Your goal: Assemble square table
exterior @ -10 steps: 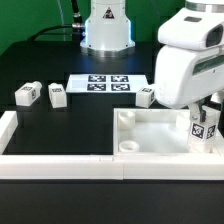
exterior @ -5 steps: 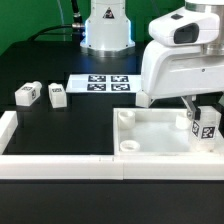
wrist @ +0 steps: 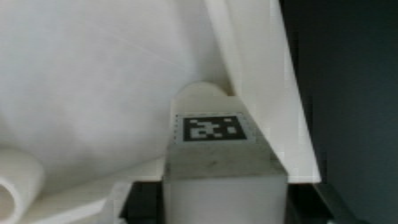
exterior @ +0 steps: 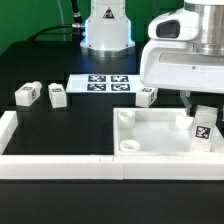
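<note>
I see the tool (exterior: 204, 112) pinching a tagged leg (exterior: 202, 128) upright at the tabletop (exterior: 155, 130) corner on the exterior view's right, likely to seat it there.

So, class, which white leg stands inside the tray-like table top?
The leg at the exterior view's far right, upright in the top's corner between the jaws; the other three sit outside it.

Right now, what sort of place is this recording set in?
Probably a robotics lab bench: a black table edged by white border rails, a fixed marker board of tags, and the arm's base mounted behind.
</note>
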Robot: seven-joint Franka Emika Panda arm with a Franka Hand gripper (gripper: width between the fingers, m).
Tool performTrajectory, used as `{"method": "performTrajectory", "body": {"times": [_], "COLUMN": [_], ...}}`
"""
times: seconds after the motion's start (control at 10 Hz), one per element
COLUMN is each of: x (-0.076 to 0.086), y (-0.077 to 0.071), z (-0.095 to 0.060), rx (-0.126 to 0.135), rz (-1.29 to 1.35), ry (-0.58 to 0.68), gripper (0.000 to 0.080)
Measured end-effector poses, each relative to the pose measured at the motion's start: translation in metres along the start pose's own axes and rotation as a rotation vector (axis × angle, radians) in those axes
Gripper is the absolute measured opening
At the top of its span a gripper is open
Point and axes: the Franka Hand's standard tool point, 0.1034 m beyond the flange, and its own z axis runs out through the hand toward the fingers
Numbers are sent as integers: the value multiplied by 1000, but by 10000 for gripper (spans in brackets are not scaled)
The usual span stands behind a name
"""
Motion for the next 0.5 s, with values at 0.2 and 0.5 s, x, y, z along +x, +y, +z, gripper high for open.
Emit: {"method": "performTrajectory", "body": {"times": [0.2,0.5], "x": [0,0], "y": [0,0], "z": [0,0], "rx": [3,2], "rz": [58,-50], "ry": [-1,-1], "gripper": [288,468]}}
